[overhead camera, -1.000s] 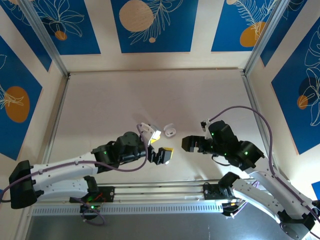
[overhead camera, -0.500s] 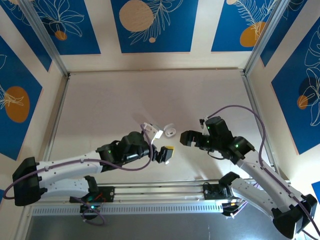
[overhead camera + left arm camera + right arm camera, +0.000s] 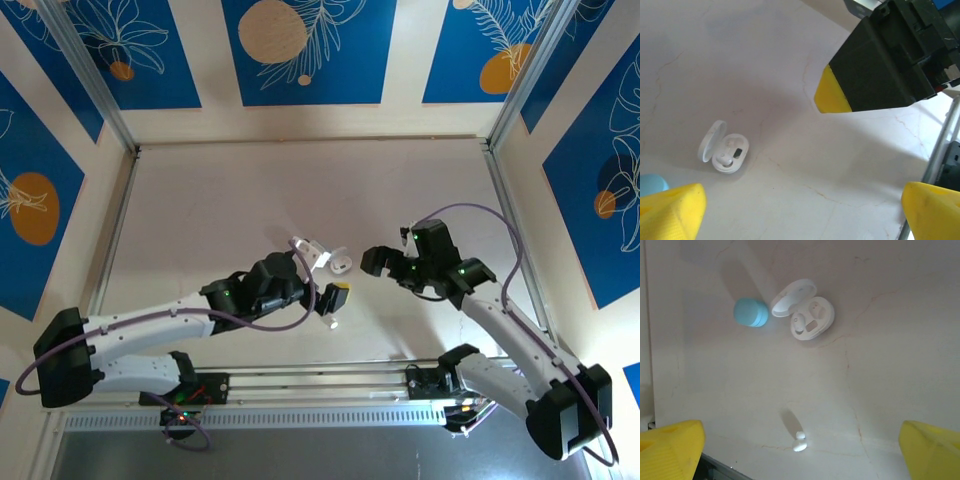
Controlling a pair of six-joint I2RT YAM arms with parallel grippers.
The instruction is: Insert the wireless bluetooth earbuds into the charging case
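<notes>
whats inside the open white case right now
The open white oval charging case holds what looks like one small white earbud in one well. The other well looks empty, showing a dark patch. The lid is swung back, so nothing hides the wells.

Worktop (image 3: 900, 340): pale stone-look surface, matt, with fine hairline veins. White case (image 3: 807, 315): smooth plastic that I read as glossy, lid and wells alike. Blue case (image 3: 751, 312): smooth plastic, satin rather than shiny. Earbud (image 3: 800, 443): glossy white plastic. Pads (image 3: 672, 212) of my left tool (image 3: 800, 215): yellow, matt, with a fine ribbed grain. Arm shell (image 3: 130, 335): smooth white plastic, meeting black matt joints. Rail (image 3: 330, 385) at my near edge: bare brushed metal.
</notes>
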